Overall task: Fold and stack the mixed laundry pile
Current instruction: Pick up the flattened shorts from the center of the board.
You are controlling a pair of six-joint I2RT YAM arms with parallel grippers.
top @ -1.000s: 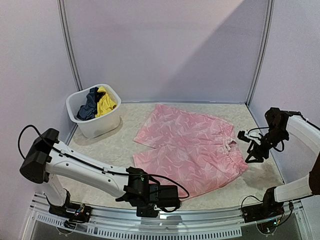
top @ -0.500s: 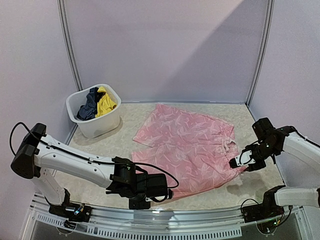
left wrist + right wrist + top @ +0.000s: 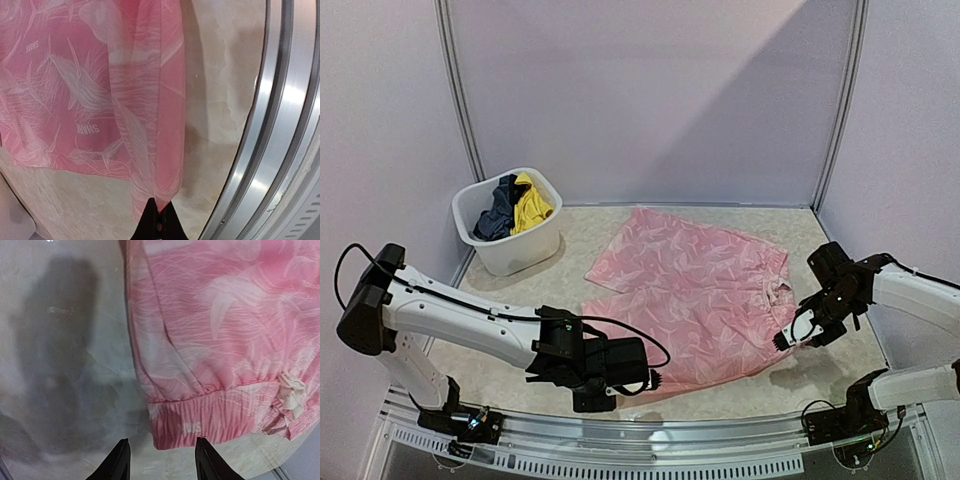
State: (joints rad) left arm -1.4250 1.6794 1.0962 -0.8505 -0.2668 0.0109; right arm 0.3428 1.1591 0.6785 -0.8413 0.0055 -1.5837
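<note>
The pink garment, thin shorts with a pale shark print, lies spread on the table. My left gripper is shut on its near hem corner, lifting the fabric into a pinched fold just above the table. My right gripper is open and hovers over the elastic waistband corner, a finger on either side and clear of the cloth. A white drawstring knot shows on the waistband. The navy piece and the yellow piece lie bunched in the white tub.
The white plastic tub stands at the back left. A metal rail runs along the table's near edge, close to my left gripper. Frame posts and pale walls enclose the table.
My left gripper has moved left along the near edge, pulling the pink hem with it. My right gripper has swung in and down from the right to the waistband corner.
</note>
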